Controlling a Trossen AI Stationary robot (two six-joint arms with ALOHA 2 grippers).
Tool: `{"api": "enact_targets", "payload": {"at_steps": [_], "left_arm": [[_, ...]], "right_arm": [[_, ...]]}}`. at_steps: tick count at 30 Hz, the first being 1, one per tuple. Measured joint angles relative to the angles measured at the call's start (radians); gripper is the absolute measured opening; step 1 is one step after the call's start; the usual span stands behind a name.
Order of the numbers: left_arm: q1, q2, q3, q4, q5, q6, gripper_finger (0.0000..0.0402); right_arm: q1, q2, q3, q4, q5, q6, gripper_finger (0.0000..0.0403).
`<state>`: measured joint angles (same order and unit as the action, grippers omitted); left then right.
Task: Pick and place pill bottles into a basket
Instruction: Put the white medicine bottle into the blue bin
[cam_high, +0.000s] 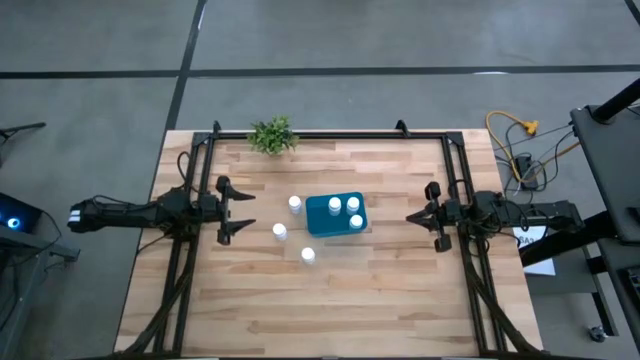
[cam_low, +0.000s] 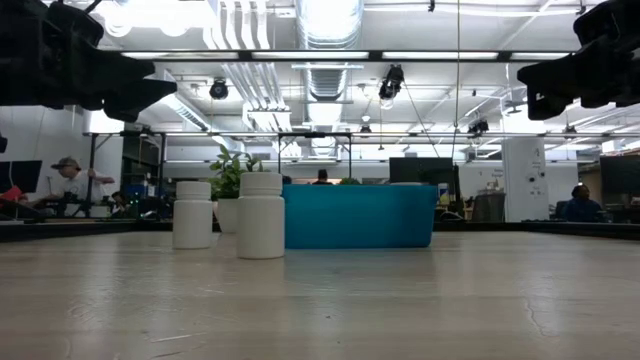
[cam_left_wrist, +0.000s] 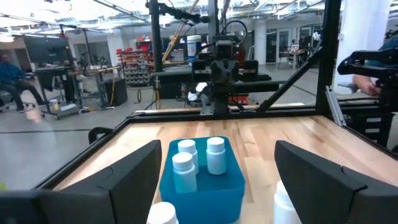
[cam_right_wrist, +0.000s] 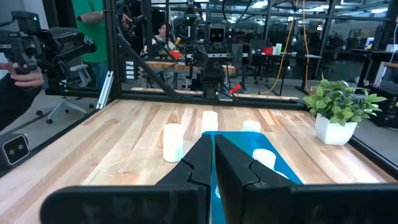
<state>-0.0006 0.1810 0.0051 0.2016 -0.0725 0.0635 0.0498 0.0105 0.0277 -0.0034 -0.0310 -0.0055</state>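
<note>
The teal basket (cam_high: 322, 219) stands at the table's middle with three white pill bottles (cam_high: 353, 205) upright inside it. Three more bottles stand upright on the wood just left of it: one (cam_high: 295, 204) toward the far side, one (cam_high: 280, 232) in the middle and one (cam_high: 308, 256) nearer the front. My left gripper (cam_high: 249, 211) hangs open above the table's left part, pointing level at the basket (cam_left_wrist: 202, 190). My right gripper (cam_high: 411, 217) hangs shut at the right, also pointing level toward the basket (cam_right_wrist: 283, 168). Neither touches anything.
A small green plant (cam_high: 272, 135) in a white pot stands at the far edge. Black frame rails (cam_high: 330, 133) run along the table's far, left and right sides. Bare wood lies in front of the basket. People sit and stand in the room beyond.
</note>
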Motion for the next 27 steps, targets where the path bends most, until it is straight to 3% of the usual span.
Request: {"api": "enact_targets", "payload": {"at_steps": [14,21,27], "left_arm": [[0.000,0.006,0.010,-0.025,-0.078,-0.032,0.0288],[0.000,0.057,0.119,-0.046,-0.071,-0.033,0.0255],[0.000,0.142,0.225,-0.208,-0.019,-0.084,0.0231]], "right_arm": [[0.000,0.000,0.000,0.000,0.000,0.003,0.0009],[0.000,0.000,0.000,0.000,0.001,0.001,0.0009],[0.000,0.000,0.000,0.000,0.004,0.002,0.0009]]}}
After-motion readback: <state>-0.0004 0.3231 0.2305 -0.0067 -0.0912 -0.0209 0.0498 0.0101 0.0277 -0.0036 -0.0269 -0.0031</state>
